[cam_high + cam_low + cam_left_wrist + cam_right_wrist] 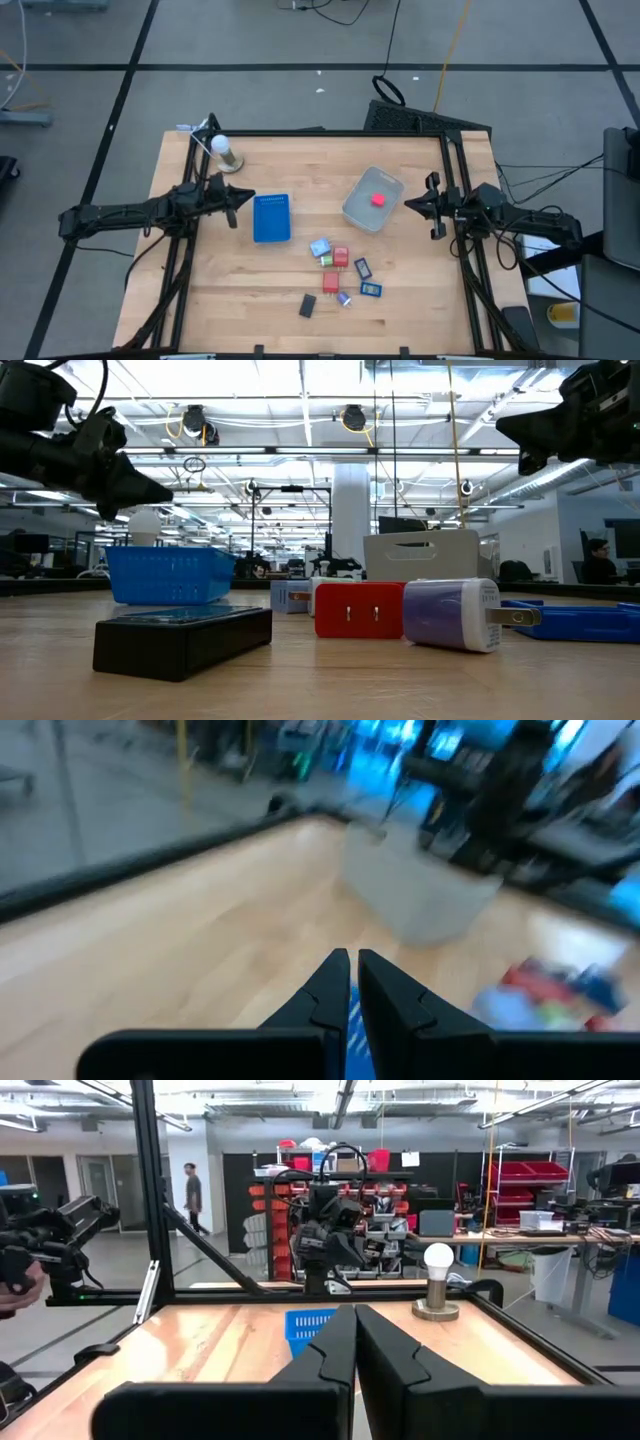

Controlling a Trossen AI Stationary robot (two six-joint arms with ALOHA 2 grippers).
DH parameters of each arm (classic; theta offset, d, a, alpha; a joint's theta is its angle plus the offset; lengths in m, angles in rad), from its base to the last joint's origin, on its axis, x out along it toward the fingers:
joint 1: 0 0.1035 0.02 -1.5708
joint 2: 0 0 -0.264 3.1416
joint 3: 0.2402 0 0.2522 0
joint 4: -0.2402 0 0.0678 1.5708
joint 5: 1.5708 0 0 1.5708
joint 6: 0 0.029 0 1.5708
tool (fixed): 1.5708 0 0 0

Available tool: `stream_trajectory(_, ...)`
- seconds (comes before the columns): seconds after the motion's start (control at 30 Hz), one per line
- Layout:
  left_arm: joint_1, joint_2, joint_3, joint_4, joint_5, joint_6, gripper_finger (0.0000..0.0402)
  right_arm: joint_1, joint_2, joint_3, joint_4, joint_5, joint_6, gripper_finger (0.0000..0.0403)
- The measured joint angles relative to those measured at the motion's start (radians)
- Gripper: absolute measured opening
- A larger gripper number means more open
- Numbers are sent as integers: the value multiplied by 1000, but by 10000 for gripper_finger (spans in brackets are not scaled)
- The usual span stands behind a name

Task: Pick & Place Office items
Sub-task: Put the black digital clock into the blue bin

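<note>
In the high view, the small red, blue, green and black office items lie scattered on the wooden desk at lower centre of the frame, below the clear grey plastic tub, which holds one red piece. The flat blue rectangular tray sits left of centre. The left gripper hovers just left of the tray, its fingers pressed together on nothing. The right gripper hangs near the tub's right side, fingers likewise pressed together and empty. A white bulb on a round base stands at the desk's upper left.
</note>
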Motion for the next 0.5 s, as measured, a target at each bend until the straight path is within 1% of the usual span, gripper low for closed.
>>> stream_trajectory(0.1,-23,35,1,121,56,0,26,0,0,0,0,1,0,1)
stream_trajectory(0.17,-48,68,20,144,75,6,26,0,0,0,0,1,0,1)
stream_trajectory(0.23,-76,112,63,143,55,7,26,0,0,0,0,1,0,1)
stream_trajectory(0.33,-119,194,152,92,-7,18,26,0,0,0,0,2,0,0)
stream_trajectory(0.5,-190,369,319,47,-19,60,26,0,0,-1,0,2,6,0)
